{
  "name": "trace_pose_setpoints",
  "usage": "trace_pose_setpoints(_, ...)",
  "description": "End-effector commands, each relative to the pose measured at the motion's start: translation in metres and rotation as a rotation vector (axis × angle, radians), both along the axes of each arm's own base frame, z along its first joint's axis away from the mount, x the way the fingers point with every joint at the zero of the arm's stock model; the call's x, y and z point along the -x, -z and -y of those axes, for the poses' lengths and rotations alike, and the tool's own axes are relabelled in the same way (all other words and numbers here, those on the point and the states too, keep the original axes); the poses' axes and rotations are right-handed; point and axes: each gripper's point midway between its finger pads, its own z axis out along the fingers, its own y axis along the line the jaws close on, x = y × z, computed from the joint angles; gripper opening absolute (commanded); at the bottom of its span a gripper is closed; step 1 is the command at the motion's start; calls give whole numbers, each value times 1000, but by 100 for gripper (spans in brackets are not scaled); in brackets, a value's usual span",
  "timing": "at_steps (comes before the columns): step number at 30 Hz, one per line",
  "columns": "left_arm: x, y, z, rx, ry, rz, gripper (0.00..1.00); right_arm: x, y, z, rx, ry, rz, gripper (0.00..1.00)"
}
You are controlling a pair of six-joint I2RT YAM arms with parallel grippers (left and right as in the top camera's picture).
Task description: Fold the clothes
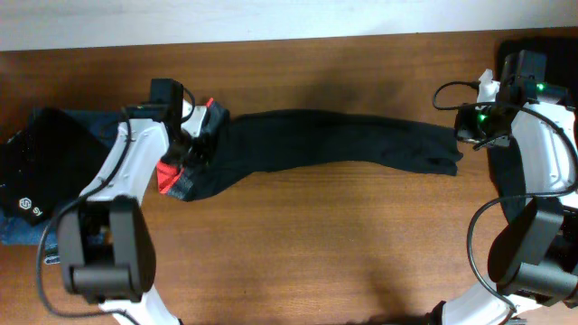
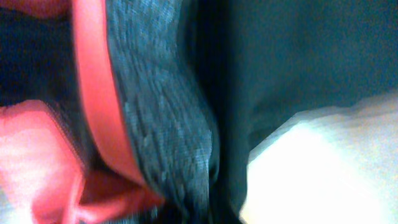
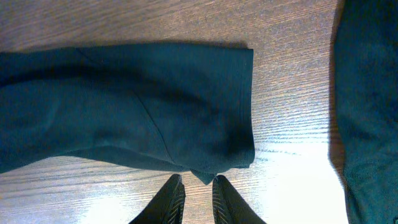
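Observation:
Long black trousers lie stretched across the wooden table from left to right. Their red and grey waistband is at the left. My left gripper sits on that end, shut on the bunched cloth. The left wrist view is filled by the grey waistband and its red band, and the fingers are hidden. At the right, the leg hem lies flat. My right gripper is just short of it, jaws narrowly apart, with a corner of the hem at the tips and wood showing between them.
A heap of dark garments lies at the far left, on top of blue denim. More black cloth lies at the right edge, beside my right arm. Bare wood stretches along the front of the table.

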Motion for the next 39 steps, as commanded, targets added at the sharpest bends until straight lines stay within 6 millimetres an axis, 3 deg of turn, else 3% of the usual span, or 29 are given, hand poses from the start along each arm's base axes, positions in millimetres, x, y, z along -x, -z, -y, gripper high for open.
trace_pose_setpoints(1,11,-78,-7,-33,-8,127,0,1,6,-1,4,-4,-17,22)
trace_pose_setpoints(6,35,-99,-10,-44,-26,113,2,0,20,-5,-30,-11,-46,30)
trace_pose_setpoints(12,49,-86,-10,-42,-31,36,9,-8,44,-7,-63,-16,-70,54)
trace_pose_setpoints(20,56,-76,-9,-41,-29,2,10,-26,67,-12,-121,-30,-41,55)
trace_pose_setpoints(29,55,-76,-9,-41,-29,6,10,-30,107,-18,-178,-35,-88,54)
trace_pose_setpoints(30,54,-76,-9,-41,-29,8,10,-31,107,-18,-180,-34,-83,54)
trace_pose_setpoints(34,51,-77,-9,-40,-29,23,11,-41,107,-15,-181,11,-49,33)
trace_pose_setpoints(37,48,-78,-9,-39,-30,35,10,-45,106,-14,-180,20,-35,4)
trace_pose_setpoints(39,44,-78,-8,-38,-30,52,10,-46,105,-14,-178,19,-31,4)
